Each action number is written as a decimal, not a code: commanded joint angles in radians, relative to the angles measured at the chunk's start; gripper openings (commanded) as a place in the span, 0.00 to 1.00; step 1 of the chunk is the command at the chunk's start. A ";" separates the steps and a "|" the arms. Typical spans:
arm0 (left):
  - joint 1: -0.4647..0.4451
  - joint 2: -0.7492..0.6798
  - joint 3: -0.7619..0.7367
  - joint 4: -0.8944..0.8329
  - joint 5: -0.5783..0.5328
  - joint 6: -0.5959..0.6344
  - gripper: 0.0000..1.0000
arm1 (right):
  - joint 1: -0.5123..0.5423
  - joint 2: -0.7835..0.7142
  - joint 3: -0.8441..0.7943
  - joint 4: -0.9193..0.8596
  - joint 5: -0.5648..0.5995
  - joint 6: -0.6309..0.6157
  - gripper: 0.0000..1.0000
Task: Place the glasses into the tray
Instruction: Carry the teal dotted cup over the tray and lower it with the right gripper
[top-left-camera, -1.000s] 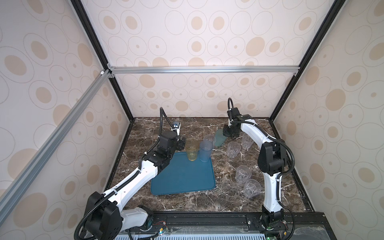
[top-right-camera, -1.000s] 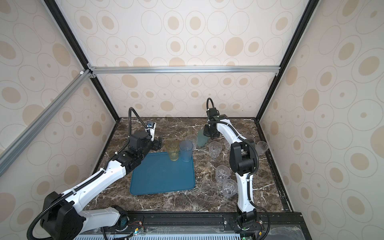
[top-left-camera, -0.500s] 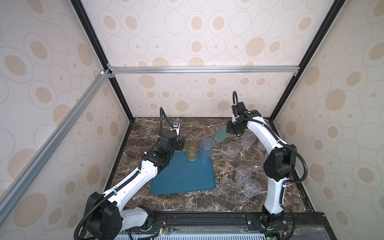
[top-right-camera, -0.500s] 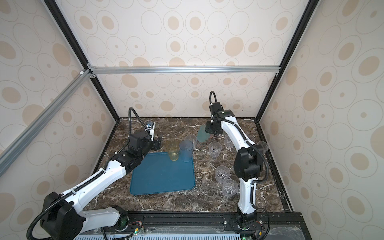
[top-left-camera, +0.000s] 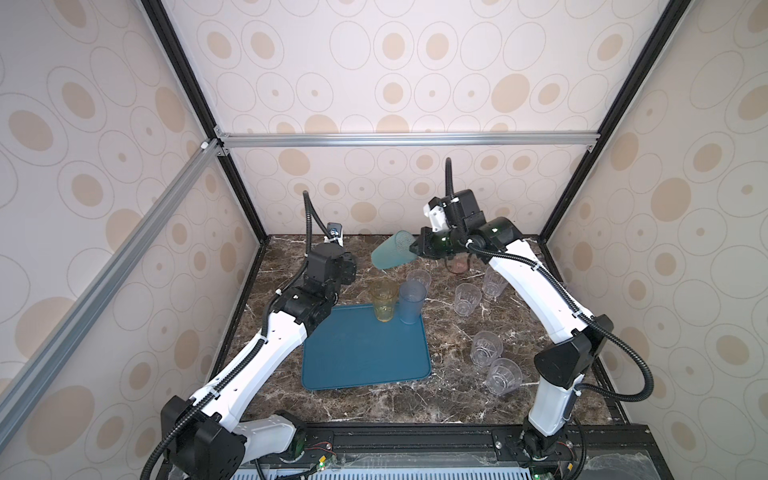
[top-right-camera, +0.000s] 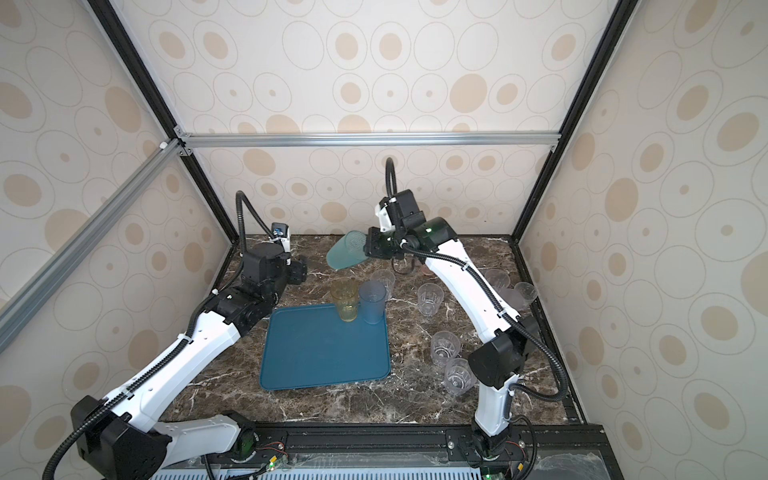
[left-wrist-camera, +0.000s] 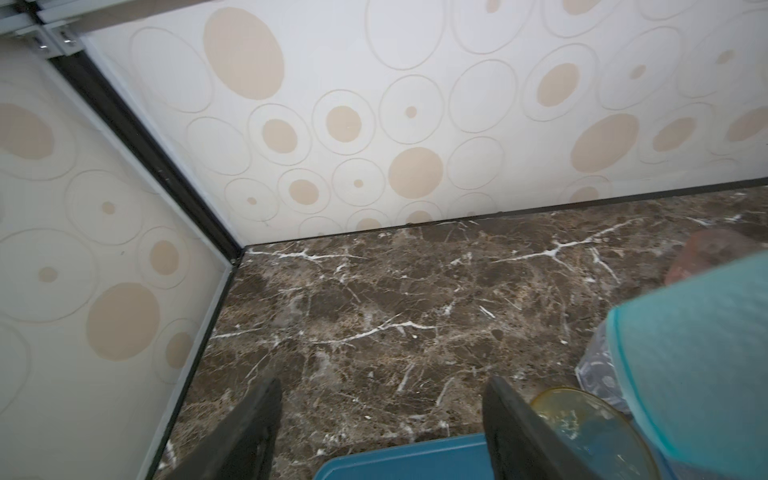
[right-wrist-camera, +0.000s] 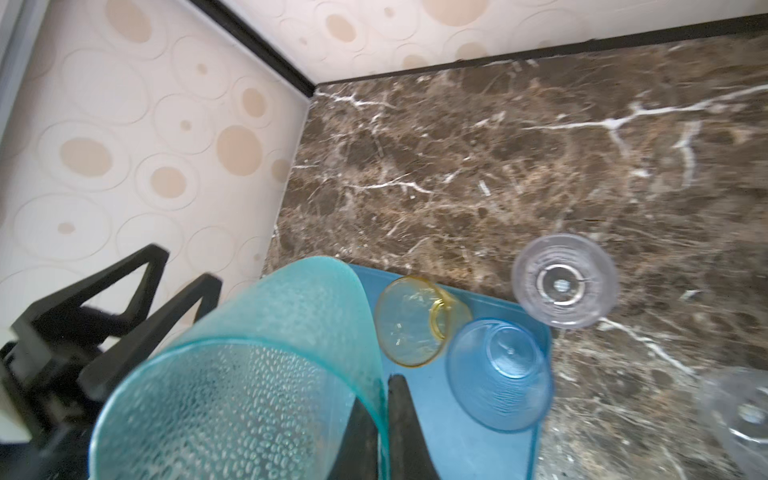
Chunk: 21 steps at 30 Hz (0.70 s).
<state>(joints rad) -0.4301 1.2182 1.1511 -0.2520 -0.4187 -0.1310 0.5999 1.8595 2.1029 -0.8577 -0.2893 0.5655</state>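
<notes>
My right gripper is shut on the rim of a teal-green glass, one finger inside and one outside. The glass hangs tilted in the air behind the tray. A yellow glass and a grey-blue glass stand upright in the tray's far right corner. My left gripper is open and empty over the tray's far left corner.
Clear glasses stand on the marble right of the tray: one behind the grey-blue glass, four further right, two nearer the front. A pink glass lies under the right arm. Walls close three sides.
My right gripper has lifted the teal-green glass and carried it left, towards the tray. The left arm has moved a little to the left.
</notes>
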 joint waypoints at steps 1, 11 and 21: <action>0.070 -0.067 0.017 -0.079 -0.053 -0.058 0.75 | 0.077 0.083 0.048 0.030 -0.026 0.040 0.02; 0.186 -0.185 -0.065 -0.094 -0.039 -0.109 0.74 | 0.238 0.340 0.277 -0.100 0.135 -0.044 0.03; 0.191 -0.163 -0.100 -0.113 0.083 -0.155 0.73 | 0.362 0.538 0.451 -0.240 0.322 -0.162 0.06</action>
<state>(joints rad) -0.2462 1.0527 1.0508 -0.3393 -0.3779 -0.2512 0.9382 2.3642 2.5080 -1.0283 -0.0525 0.4572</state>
